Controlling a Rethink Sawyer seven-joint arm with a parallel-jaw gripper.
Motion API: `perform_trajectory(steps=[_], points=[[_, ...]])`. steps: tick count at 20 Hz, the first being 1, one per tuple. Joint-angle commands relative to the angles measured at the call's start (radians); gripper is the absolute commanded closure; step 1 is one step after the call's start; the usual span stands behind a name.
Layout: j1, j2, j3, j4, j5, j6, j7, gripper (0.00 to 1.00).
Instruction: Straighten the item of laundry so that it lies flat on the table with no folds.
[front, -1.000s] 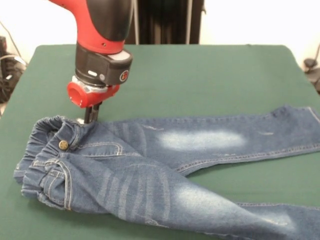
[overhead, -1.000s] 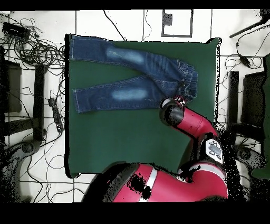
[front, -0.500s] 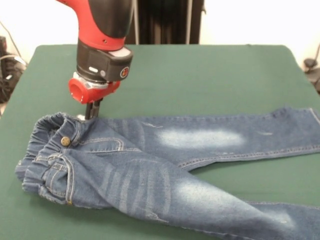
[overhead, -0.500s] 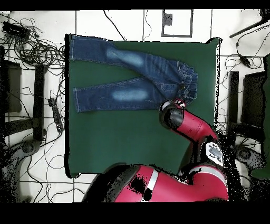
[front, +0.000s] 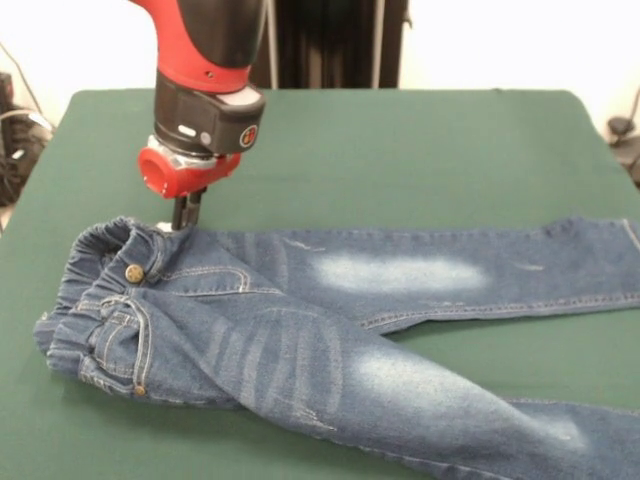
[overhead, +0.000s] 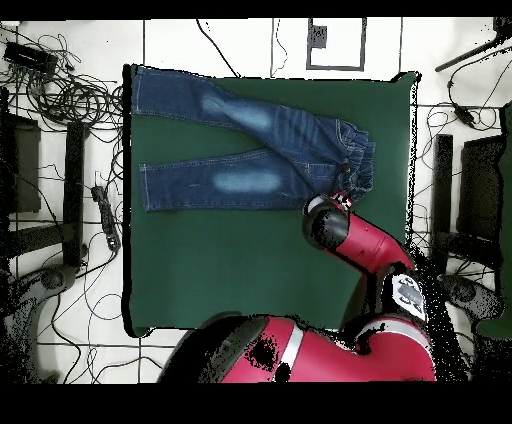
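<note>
My gripper (front: 184, 213) at the waistband of the jeans (front: 300, 330).

I come down from above at the far edge of the waistband, my tip touching or gripping the denim there (I cannot tell whether my closed gripper is pinching the cloth or empty, since the dark tip is narrow and partly hidden by the fabric). The jeans lie on the green table (front: 420, 160), waistband bunched and gathered, the brass button (front: 132, 273) facing up. One leg runs out straight along the table, with a whitish patch on its thigh. The other leg angles away toward the table's edge, creased across the thigh. From overhead, the jeans sit along one side of the table, my arm (overhead: 345, 235) reaching over to the waistband.
</note>
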Motion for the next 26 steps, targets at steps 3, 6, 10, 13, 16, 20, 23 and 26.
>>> perform_trajectory(steps=[3, 6, 10, 13, 16, 20, 23, 26], points=[[-0.011, 0.086, 0.05, 0.165, -0.042, 0.032, -0.018, 1.0], [0.0, 0.085, 0.041, 0.166, -0.035, 0.04, -0.008, 1.0], [0.014, 0.093, 0.029, 0.157, -0.03, 0.042, 0.002, 1.0], [0.017, 0.097, 0.021, 0.146, -0.029, 0.05, 0.0, 1.0], [0.02, 0.105, 0.014, 0.12, -0.03, 0.061, -0.009, 1.0], [-0.044, 0.08, 0.08, 0.136, -0.06, 0.037, -0.063, 0.0], [-0.055, 0.079, 0.087, 0.132, -0.071, 0.051, -0.073, 0.0], [-0.024, 0.09, 0.05, 0.114, -0.073, 0.072, -0.05, 0.0]])
